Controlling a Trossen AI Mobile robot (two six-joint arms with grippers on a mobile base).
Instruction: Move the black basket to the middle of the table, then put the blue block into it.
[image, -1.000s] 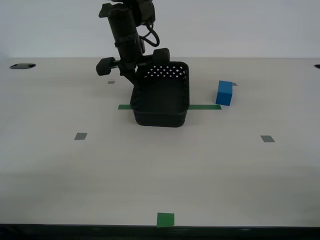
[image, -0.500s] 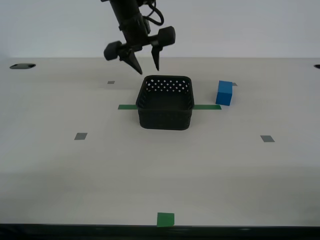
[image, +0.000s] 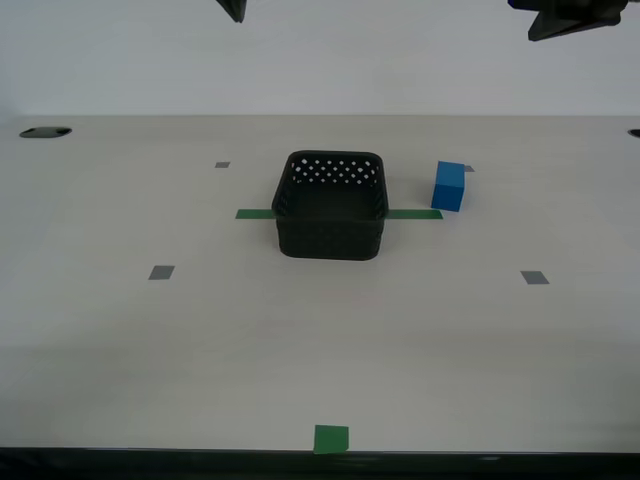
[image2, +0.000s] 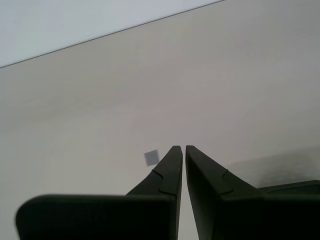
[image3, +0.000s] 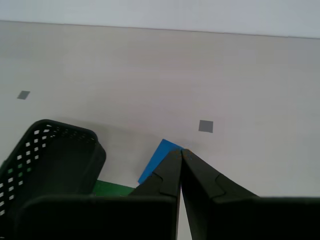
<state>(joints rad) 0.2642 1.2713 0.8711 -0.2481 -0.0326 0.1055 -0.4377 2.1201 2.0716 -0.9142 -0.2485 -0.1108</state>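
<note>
The black basket (image: 331, 236) stands upright on the table (image: 300, 340), across the green tape strip (image: 255, 214) near the middle. It looks empty. The blue block (image: 450, 186) stands on the table just to the exterior view's right of the basket, apart from it. The first wrist view shows the basket (image3: 50, 155) and the block (image3: 156, 162) below my first gripper (image3: 180, 152), which is shut, empty and high above them. My second gripper (image2: 181, 148) has its fingers almost together, holds nothing and hangs over bare table.
Arm parts show at the exterior view's top edge: a fingertip (image: 233, 9) and a dark gripper piece (image: 570, 20). Which arm each belongs to I cannot tell. Grey tape squares (image: 161, 272) (image: 535, 277) and a green square (image: 331, 438) lie on the table.
The arm that held the basket's wall let go, opened and rose out of the top edge. The basket settled flat on the tape strip. Another arm's part came in at the top right.
</note>
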